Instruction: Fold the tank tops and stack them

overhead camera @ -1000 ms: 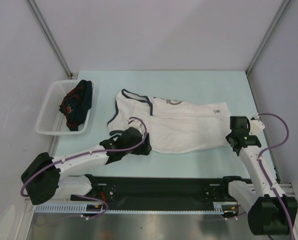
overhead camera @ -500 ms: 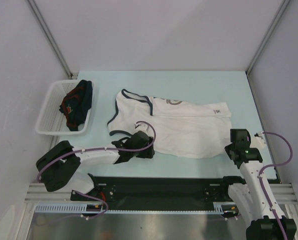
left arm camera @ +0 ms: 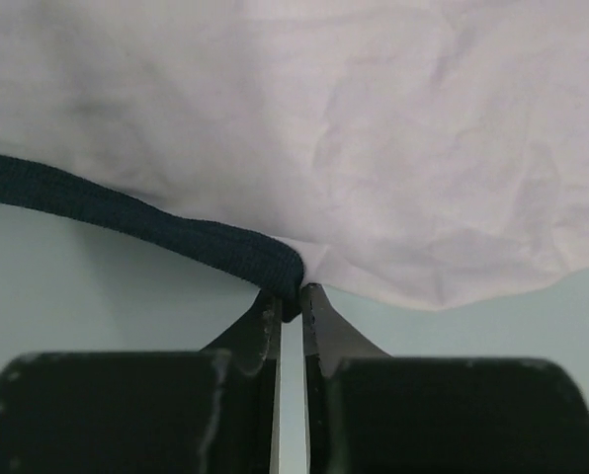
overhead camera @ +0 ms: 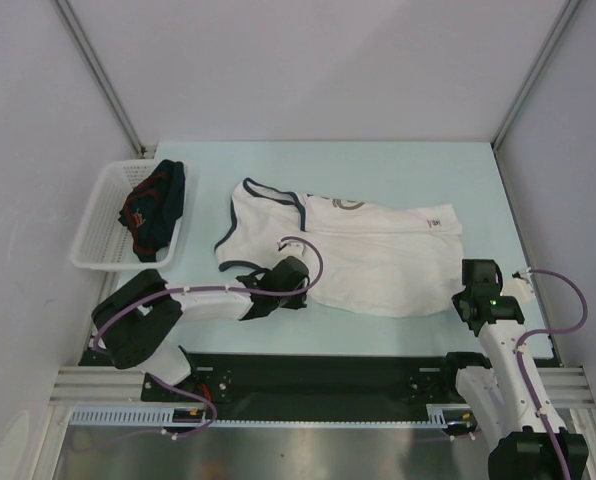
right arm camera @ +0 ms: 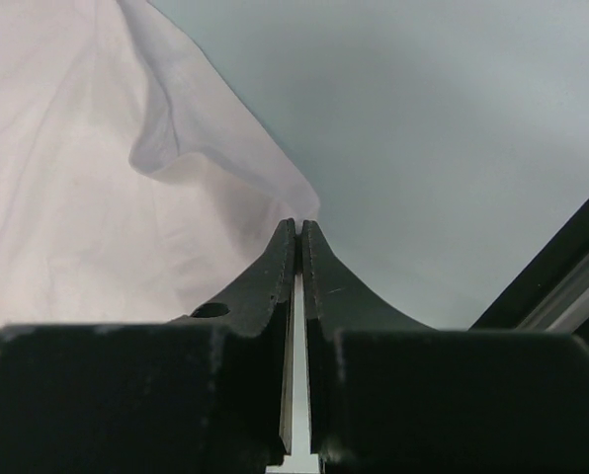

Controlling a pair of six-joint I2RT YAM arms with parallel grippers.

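Nearest to me, the left gripper (left arm camera: 291,294) sits low at the near left edge of the white tank top (overhead camera: 368,255). Its fingers are drawn in tight on the corner where the dark trim (left arm camera: 126,217) meets the hem, so it has the cloth pinched. Over to the right, the right gripper (right arm camera: 296,227) is clenched with its tips right at the near right corner of the same top. Whether a bit of hem is nipped between them I cannot tell.

The white top lies spread and a little rumpled across the middle of the table (overhead camera: 408,175), neck to the left and hem to the right. I'd say this is the first fold of that top being taken up. Next, the near edge wants lifting at both corners together and carrying toward the far edge, evenly, so the cloth doesn't skew. If the right side has no real hold, that corner will lag.

Further off on the left, the navy tank top (overhead camera: 156,205) is bunched in a white basket (overhead camera: 98,215), not yet folded. Nothing lies across the white top's path.
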